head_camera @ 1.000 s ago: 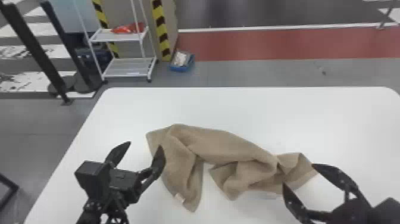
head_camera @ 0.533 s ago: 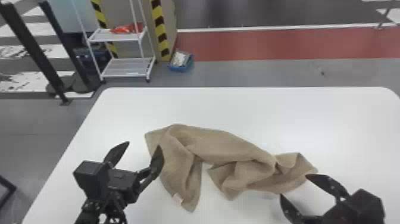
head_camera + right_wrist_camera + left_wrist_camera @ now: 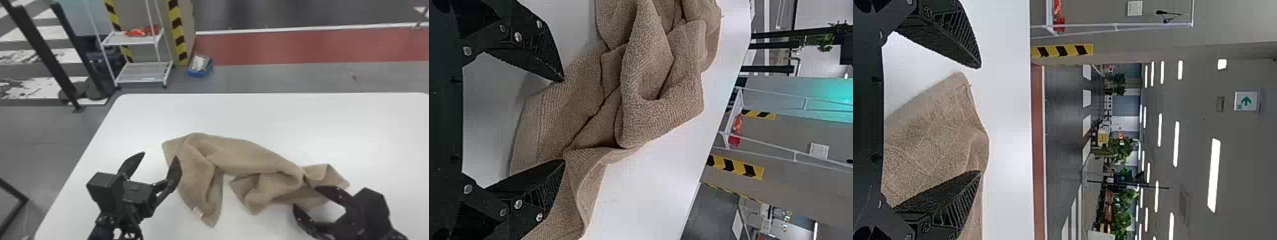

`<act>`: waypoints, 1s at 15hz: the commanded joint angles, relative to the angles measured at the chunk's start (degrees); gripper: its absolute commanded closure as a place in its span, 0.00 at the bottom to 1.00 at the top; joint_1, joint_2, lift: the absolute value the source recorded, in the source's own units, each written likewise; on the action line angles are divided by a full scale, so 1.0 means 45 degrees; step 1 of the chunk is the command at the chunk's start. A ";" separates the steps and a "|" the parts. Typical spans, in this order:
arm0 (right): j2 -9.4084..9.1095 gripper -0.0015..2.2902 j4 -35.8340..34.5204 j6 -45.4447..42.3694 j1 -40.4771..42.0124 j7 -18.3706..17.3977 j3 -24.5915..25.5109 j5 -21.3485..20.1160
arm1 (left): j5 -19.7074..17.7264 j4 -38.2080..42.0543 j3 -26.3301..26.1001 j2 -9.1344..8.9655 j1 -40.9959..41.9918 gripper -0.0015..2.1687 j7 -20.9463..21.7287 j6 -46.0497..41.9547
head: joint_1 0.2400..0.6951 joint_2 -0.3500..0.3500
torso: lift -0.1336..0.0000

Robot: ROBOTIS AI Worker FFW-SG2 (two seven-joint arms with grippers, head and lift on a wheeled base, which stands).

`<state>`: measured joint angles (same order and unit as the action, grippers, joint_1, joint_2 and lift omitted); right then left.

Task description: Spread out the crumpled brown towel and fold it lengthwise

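Note:
The brown towel (image 3: 242,156) lies crumpled across the table, with a flap hanging toward the front at its left and a bunched, twisted part at its right. My left gripper (image 3: 159,154) stands open beside the towel's left end. In the left wrist view, towel cloth (image 3: 938,135) shows between and beyond the open left gripper (image 3: 979,120). At the towel's right end, my right gripper (image 3: 304,196) is open, its fingertips over or beside the near edge. The right wrist view has the open right gripper (image 3: 563,120) with folded towel (image 3: 649,105) close past its tips.
The white table (image 3: 287,118) extends behind the towel and to both sides. Beyond its far edge stand a white shelf rack (image 3: 143,71) and a blue box (image 3: 200,65) on the floor. Dark posts (image 3: 41,51) rise at the far left.
My right gripper has come down at the towel's right end, turning somewhat on the way. The left gripper and the towel look almost unmoved.

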<state>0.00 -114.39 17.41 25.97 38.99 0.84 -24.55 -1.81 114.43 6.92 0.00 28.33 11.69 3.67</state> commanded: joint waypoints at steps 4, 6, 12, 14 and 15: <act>-0.0011 0.50 0.0107 0.0694 -0.0245 0.0358 -0.0011 -0.0111 | -0.0086 0.0020 0.0025 -0.0033 0.0051 0.06 0.0001 -0.0081 | 1.00 0.71 | 0.07; -0.0011 0.59 -0.0029 -0.0048 -0.0049 0.0260 0.0340 0.0534 | -0.0086 0.0020 0.0025 -0.0033 0.0051 0.06 0.0001 -0.0081 | 1.00 0.71 | 0.07; -0.0011 0.59 -0.1748 -0.0947 0.0185 0.0475 0.2469 0.3932 | -0.0145 0.0156 -0.0014 -0.0033 0.0110 0.06 0.0001 -0.0081 | 1.00 0.66 | 0.07; -0.0011 0.59 -0.2080 0.0147 -0.0499 0.0963 0.3934 0.4264 | -0.0184 0.0176 -0.0014 -0.0033 0.0110 0.06 0.0001 -0.0081 | 1.00 0.61 | 0.07; -0.0011 0.59 -0.2080 0.0928 -0.0948 0.1042 0.4598 0.4264 | -0.0203 0.0176 -0.0014 -0.0033 0.0110 0.06 0.0001 -0.0081 | 1.00 0.58 | 0.07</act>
<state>0.00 -123.35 16.90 24.48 43.35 16.74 -5.94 -2.59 115.20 6.85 0.00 28.83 11.68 3.30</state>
